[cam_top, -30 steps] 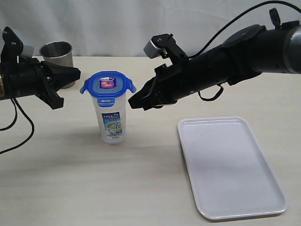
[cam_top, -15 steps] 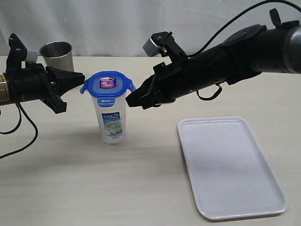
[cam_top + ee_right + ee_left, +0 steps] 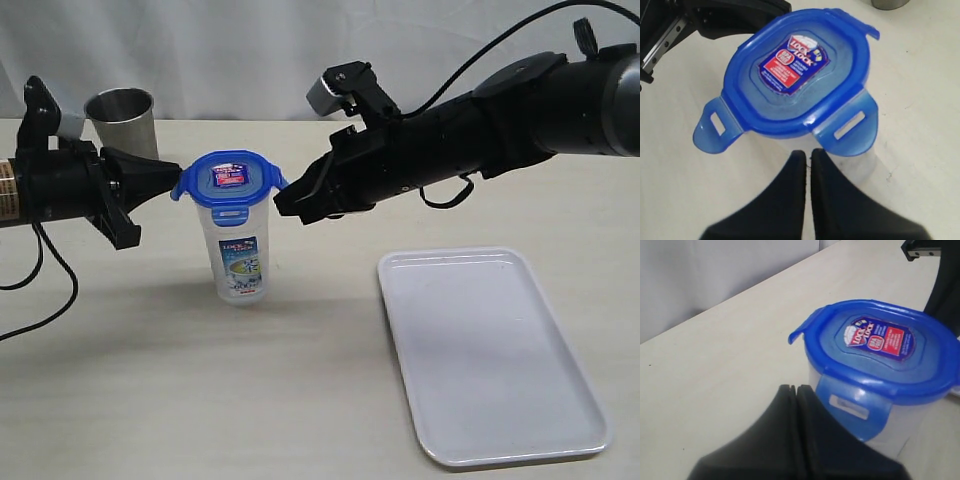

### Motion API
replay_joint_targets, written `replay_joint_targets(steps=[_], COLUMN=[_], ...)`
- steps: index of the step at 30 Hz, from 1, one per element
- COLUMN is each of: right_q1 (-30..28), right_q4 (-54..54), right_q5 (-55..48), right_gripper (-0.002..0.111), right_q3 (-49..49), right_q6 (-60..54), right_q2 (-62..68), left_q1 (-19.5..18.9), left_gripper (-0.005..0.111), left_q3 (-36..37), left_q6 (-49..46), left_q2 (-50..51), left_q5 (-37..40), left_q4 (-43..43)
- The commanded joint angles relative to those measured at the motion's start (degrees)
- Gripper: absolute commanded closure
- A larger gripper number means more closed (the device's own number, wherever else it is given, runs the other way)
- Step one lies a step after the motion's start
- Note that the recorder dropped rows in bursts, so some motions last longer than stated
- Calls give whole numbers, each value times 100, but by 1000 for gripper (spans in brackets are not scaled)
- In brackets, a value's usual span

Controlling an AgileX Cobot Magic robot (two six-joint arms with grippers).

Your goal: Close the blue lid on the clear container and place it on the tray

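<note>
The clear container [image 3: 238,255] stands upright on the table with the blue lid [image 3: 230,179] resting on its mouth. Some of the lid's flaps stick outward. My left gripper [image 3: 170,178] is shut, its tip against the lid's left flap; in the left wrist view the gripper [image 3: 796,388] sits beside a hanging flap of the lid [image 3: 875,347]. My right gripper [image 3: 284,204] is shut, its tip just right of the lid. In the right wrist view the gripper [image 3: 808,153] lies close below the lid [image 3: 797,70]. The white tray [image 3: 490,350] lies at the right.
A grey steel cup [image 3: 122,120] stands at the back left, behind my left arm. A black cable [image 3: 40,270] trails across the table at the left edge. The tray has nothing on it.
My left gripper has moved right until its tip meets the lid's left flap. My right gripper has edged slightly up. The container has not moved.
</note>
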State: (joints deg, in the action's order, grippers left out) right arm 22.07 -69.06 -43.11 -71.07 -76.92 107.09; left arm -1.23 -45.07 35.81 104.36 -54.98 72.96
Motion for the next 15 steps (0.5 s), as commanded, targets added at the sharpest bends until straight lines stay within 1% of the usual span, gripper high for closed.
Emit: replay_joint_targets(steps=[1, 15], right_q1=[4, 4], right_q4=[-72, -72], right_q5=[122, 123], right_gripper=[104, 104], right_q3=[-16, -16], right_q6=[-43, -54], right_q2=[4, 4], left_q1=[7, -3], left_gripper=[107, 107], left_q3=[-40, -40], left_q6=[61, 169], left_q2=[10, 10], left_q5=[-69, -113], left_q4=[39, 281])
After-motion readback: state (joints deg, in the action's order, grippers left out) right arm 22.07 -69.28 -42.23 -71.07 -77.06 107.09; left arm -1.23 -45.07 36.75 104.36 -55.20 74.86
